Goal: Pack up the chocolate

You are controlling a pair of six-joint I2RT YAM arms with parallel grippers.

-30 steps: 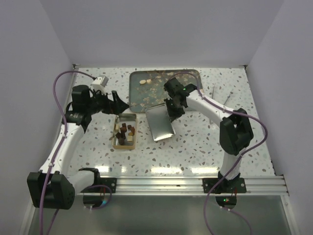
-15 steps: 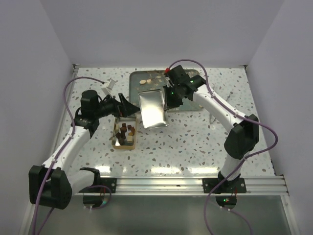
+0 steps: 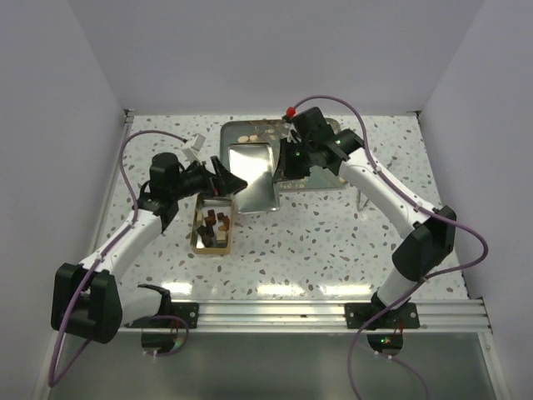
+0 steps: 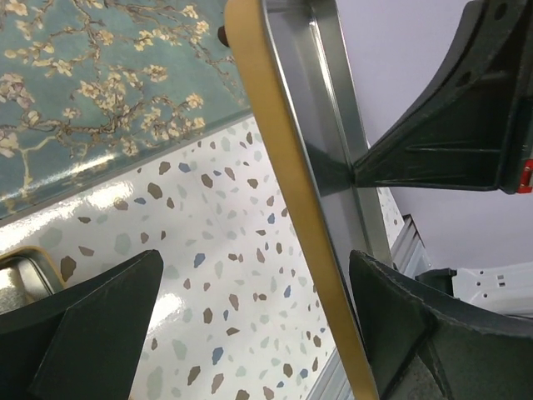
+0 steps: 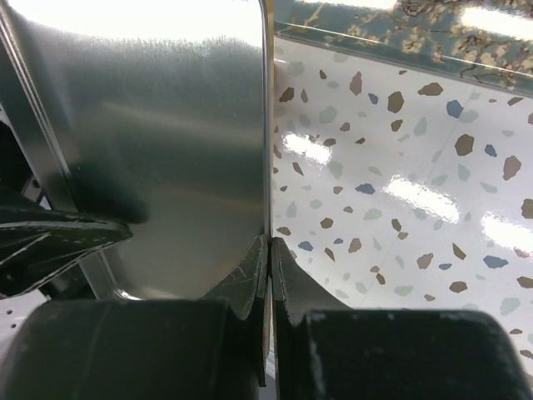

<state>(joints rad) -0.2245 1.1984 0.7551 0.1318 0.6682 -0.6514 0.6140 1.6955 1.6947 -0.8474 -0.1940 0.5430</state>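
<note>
The open gold tin lies left of centre with several dark brown lumps of chocolate inside. Its lid, silver inside with a gold rim, hangs tilted above the table just behind the tin. My right gripper is shut on the lid's right edge, its fingertips pinched flat on the thin metal. My left gripper stands open at the lid's left edge. The gold rim runs between its fingers, close to the right one, not clamped.
The teal tray with a blossom print sits at the back, half covered by the raised lid. A corner of the tin shows at the left in the left wrist view. White walls close in the table on three sides.
The right arm has carried the lid left and back from the table's middle, tilting it up. The left gripper has swung right until its open fingers straddle the lid's edge.
</note>
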